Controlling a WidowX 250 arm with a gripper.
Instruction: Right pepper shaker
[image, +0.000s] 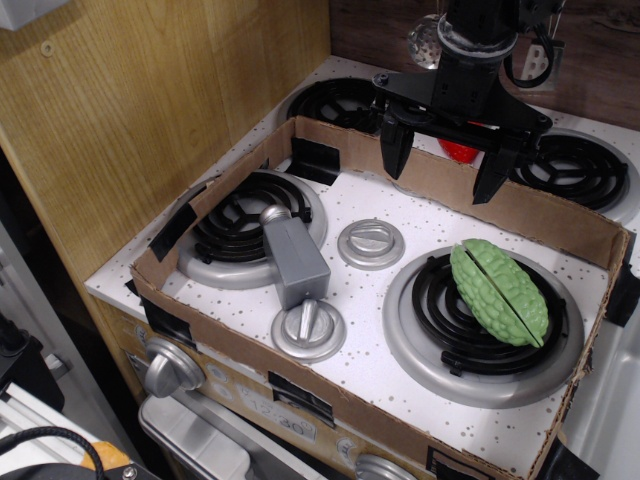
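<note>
The pepper shaker (290, 258) is a gray rectangular block with a rounded silver cap at its far end. It lies on its side across the inner edge of the front left burner (248, 232), its lower end next to a round silver stove knob (309, 328). My black gripper (445, 162) hangs open above the back cardboard wall, well behind and to the right of the shaker. Its two fingers point down with a wide gap between them and hold nothing. A red object (459, 151) shows between the fingers, behind the wall.
A cardboard wall (330, 400) rings the toy stove top. A second silver knob (371, 242) sits mid-stove. A green bumpy vegetable (497, 291) lies on the front right burner (470, 325). Two more burners (572, 165) lie behind the wall. A wooden panel (150, 110) stands on the left.
</note>
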